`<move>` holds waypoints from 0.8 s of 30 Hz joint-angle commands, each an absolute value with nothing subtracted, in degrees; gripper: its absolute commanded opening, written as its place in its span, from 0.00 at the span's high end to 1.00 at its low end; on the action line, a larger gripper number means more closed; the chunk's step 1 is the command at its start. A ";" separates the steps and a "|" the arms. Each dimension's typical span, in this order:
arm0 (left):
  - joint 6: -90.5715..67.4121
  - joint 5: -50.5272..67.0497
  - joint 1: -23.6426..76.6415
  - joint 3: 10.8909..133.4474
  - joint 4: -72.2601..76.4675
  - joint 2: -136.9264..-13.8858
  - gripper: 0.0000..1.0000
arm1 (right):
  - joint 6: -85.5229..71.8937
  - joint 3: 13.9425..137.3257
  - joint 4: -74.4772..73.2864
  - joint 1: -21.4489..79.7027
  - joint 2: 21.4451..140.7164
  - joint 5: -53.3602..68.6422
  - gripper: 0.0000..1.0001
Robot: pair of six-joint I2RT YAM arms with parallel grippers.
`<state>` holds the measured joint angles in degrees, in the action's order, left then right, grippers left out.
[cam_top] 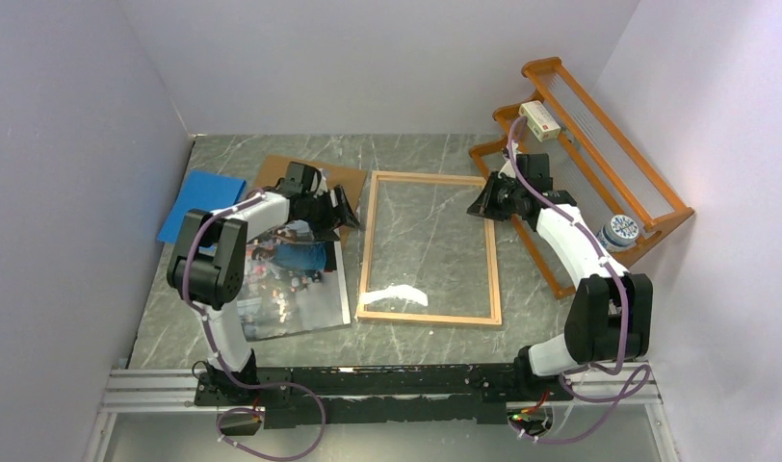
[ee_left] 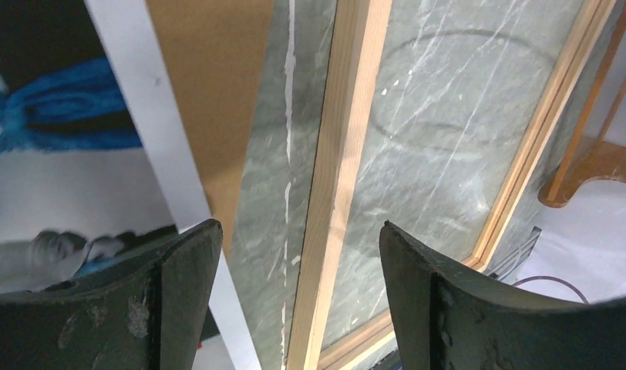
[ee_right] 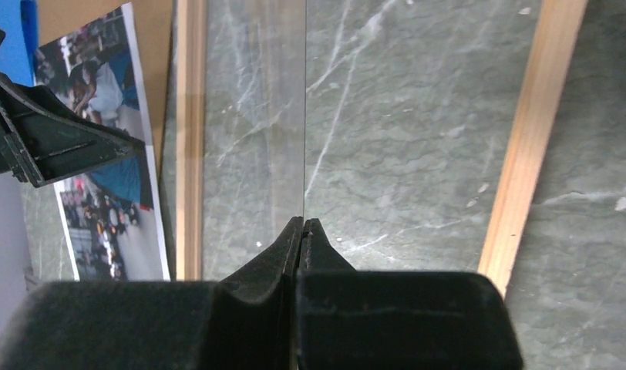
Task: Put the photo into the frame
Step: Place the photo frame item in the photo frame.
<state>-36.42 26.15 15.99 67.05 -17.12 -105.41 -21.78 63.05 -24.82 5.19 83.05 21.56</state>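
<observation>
Photo (cam_top: 296, 289) face up on the table (cam_top: 416, 154), just left of the frame (cam_top: 428, 319) (lying flat, mid-table), left hand (ee_left: 294, 231) open above the photo's far right corner, right hand (ee_right: 302, 223) closed on the edge of a clear pane (ee_right: 252, 154) over the frame.

L arm (cam_top: 262, 207) & R arm (cam_top: 560, 231): white shells w/ black joint blocks, purple cables (cam_top: 622, 327) looped along each. L gripper (ee_left: 298, 262) has broad matte-black fingers (ee_left: 171, 308) w/ grey scuffs. R gripper (ee_right: 304, 223): black, blocky body, tips tapering thin.
</observation>
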 commanded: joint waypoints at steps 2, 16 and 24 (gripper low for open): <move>-34.73 27.29 17.85 72.95 -16.37 -109.44 0.20 | -20.14 60.58 -19.11 2.64 81.10 22.07 1.00; -31.93 21.75 21.28 78.48 -17.72 -116.00 0.35 | -23.06 56.83 -19.54 0.81 82.15 23.10 1.00; -30.62 19.96 22.51 80.48 -19.10 -118.65 0.35 | -20.42 57.79 -19.77 0.27 83.06 20.58 1.00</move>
